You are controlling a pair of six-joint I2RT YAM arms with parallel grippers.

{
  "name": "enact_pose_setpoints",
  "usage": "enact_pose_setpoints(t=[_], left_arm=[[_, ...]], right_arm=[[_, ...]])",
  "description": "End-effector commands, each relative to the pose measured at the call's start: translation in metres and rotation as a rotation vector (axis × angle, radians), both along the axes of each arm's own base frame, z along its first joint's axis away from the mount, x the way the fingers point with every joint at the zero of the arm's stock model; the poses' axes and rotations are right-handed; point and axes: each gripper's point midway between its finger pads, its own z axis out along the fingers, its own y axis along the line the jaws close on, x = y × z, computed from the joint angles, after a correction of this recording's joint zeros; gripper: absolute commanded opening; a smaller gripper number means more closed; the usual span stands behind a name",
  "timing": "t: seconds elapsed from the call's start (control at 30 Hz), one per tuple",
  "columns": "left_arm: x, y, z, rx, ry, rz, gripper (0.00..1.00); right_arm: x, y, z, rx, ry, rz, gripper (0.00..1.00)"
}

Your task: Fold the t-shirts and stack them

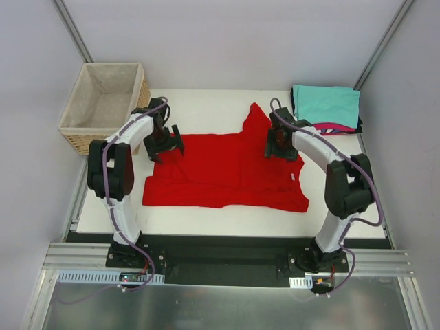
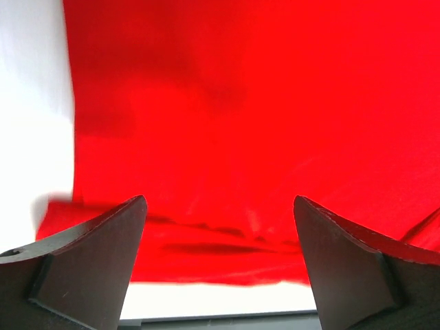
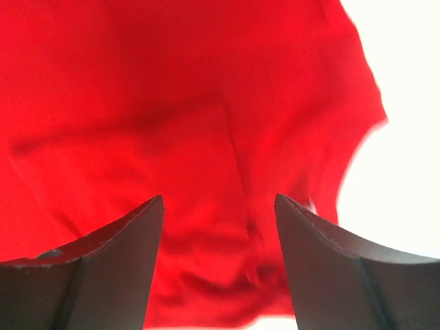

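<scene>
From high at the near side we look down on the whole table point(image 1: 206, 103). Our wrist cameras hang close over the red t-shirt point(image 1: 227, 172), past the left gripper point(image 2: 220, 206) at its far left and the right gripper point(image 3: 218, 203) at its far right; all three share it.

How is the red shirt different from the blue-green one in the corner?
The red shirt lies spread out mid-table; the teal shirt is folded into a neat rectangle. Red lies alone; teal tops a pile over a pink shirt. Both are cloth shirts on the white table.
</scene>
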Motion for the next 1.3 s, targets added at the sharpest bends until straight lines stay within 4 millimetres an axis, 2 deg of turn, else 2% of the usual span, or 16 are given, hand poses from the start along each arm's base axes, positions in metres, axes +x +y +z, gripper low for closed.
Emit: enact_pose_setpoints(t=[0.0, 0.03, 0.07, 0.1, 0.13, 0.17, 0.2, 0.23, 0.3, 0.43, 0.6, 0.9, 1.03, 1.27], left_arm=[[-0.046, -0.008, 0.047, -0.051, -0.034, -0.014, 0.89], [-0.055, -0.011, 0.049, -0.066, -0.032, -0.024, 0.89], [-0.07, -0.009, 0.043, -0.065, -0.006, -0.025, 0.93], [-0.079, -0.008, 0.053, -0.071, -0.026, -0.025, 0.93], [-0.087, -0.006, 0.054, -0.071, -0.025, -0.024, 0.93], [-0.099, -0.004, 0.048, -0.067, -0.007, -0.023, 0.93], [-0.106, -0.002, 0.056, -0.069, -0.036, -0.022, 0.93], [-0.116, 0.0, 0.051, -0.064, -0.021, -0.018, 0.93], [-0.127, -0.001, 0.056, -0.081, -0.037, -0.018, 0.93], [-0.152, 0.005, 0.037, -0.063, 0.012, -0.006, 0.93], [-0.16, 0.005, 0.02, -0.058, 0.046, -0.002, 0.93], [-0.151, -0.003, -0.008, -0.039, 0.098, -0.014, 0.93], [-0.152, -0.002, -0.027, 0.001, 0.14, -0.013, 0.93], [-0.151, 0.005, -0.042, 0.056, 0.171, 0.005, 0.93]], right_arm=[[-0.035, -0.001, 0.044, -0.008, -0.054, 0.004, 0.7], [-0.042, -0.002, 0.048, -0.018, -0.054, 0.004, 0.7], [-0.056, -0.003, 0.043, -0.047, -0.024, 0.015, 0.7], [-0.062, -0.004, 0.042, -0.062, -0.021, 0.016, 0.7], [-0.068, -0.006, 0.046, -0.073, -0.033, 0.019, 0.7], [-0.08, -0.008, 0.038, -0.101, -0.014, 0.028, 0.7], [-0.085, -0.008, 0.035, -0.102, -0.008, 0.028, 0.7], [-0.092, -0.008, 0.033, -0.101, -0.003, 0.033, 0.7], [-0.107, -0.011, 0.019, -0.106, 0.035, 0.03, 0.7], [-0.126, -0.012, 0.005, -0.102, 0.05, 0.024, 0.7], [-0.14, -0.015, -0.008, -0.107, 0.077, 0.018, 0.7], [-0.136, -0.012, -0.016, -0.117, 0.093, 0.019, 0.7], [-0.135, -0.014, -0.021, -0.138, 0.105, 0.021, 0.7], [-0.139, -0.014, -0.039, -0.156, 0.157, 0.027, 0.69]])
